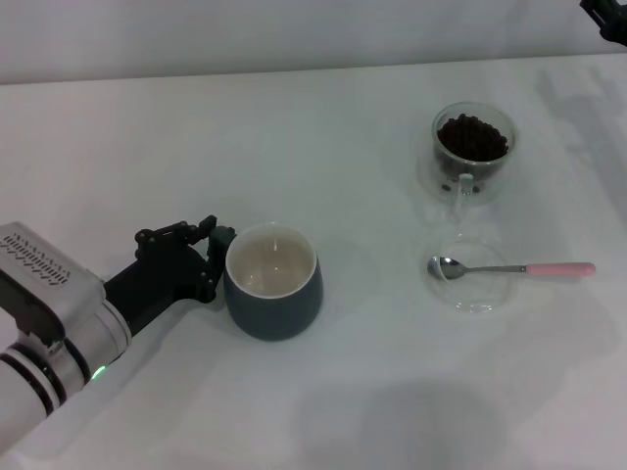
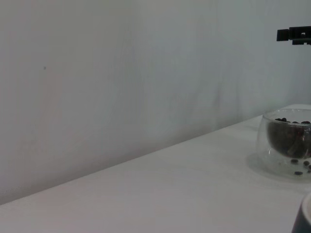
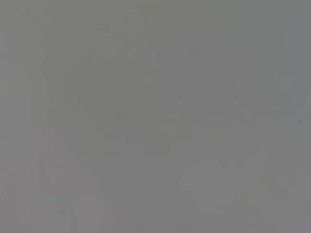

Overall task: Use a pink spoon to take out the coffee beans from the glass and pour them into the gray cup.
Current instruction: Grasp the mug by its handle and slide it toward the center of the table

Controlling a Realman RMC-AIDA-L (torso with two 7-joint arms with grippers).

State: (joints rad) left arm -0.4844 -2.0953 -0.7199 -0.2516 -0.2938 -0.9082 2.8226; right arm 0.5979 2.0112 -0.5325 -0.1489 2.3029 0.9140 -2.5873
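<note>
Nearest, the gray cup (image 1: pixel 273 282) stands empty, cream inside, with the left gripper (image 1: pixel 217 257) around its handle, at the left; whether it clasps the cup cannot be told. Right of it, well apart from that gripper, the pink spoon (image 1: pixel 509 267) lies bowl-first in a shallow dish (image 1: pixel 468 299). Farther back, the glass (image 1: pixel 471 154) holds the coffee beans (image 1: pixel 472 137); the right gripper (image 1: pixel 605 20) sits at the far right edge, empty, whether open or closed unclear.

gray cup (image 1: pixel 273 284) dark blue-gray outside, cream inside; coffee beans (image 1: pixel 472 137) dark brown; glass (image 1: pixel 473 155) clear; pink spoon (image 1: pixel 509 267) silver bowl, pale pink handle; table (image 1: pixel 323 392) white
</note>
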